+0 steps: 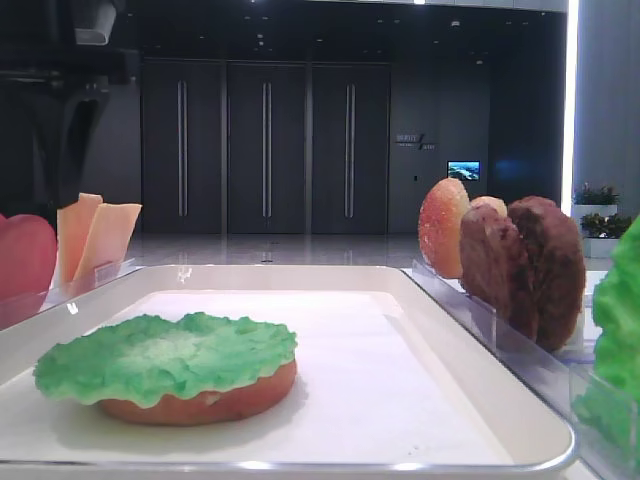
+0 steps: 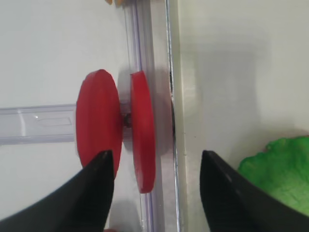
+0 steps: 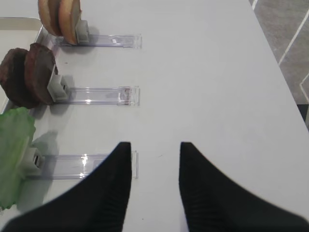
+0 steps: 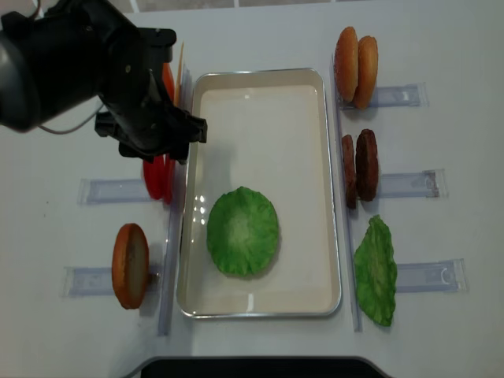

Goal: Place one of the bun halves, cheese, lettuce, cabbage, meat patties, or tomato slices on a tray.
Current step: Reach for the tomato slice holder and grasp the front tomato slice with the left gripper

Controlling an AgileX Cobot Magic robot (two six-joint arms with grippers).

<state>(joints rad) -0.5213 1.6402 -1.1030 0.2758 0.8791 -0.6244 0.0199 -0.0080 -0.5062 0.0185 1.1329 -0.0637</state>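
1. While the left gripper (image 2: 157, 159) hangs with its fingers spread wide and gripping nothing, it straddles the tomato slices (image 2: 99, 118), which stand on edge in their clear holder (image 2: 38, 123); one finger overlaps the outer slice, so a closing squeeze may catch both discs, or only clip an edge
2. Slices sit just beside the tray (image 2: 231, 72) rim; a slanted lift could knock the inner slice against it or drag the holder along
3. Smooth, flat discs, likely slippery; a weak pinch may drop one onto the table (image 3: 217, 72) short of the tray
4. On the tray, lettuce (image 4: 242, 231) already lies over a bun half (image 1: 200, 400); a careless drop there could shove the leaf askew
5. Far side: right gripper (image 3: 154, 150) parted, empty, over the table near the spare lettuce leaf (image 3: 12, 154) and meat patties (image 3: 29, 75); little risk unless both arms reach for the tray together
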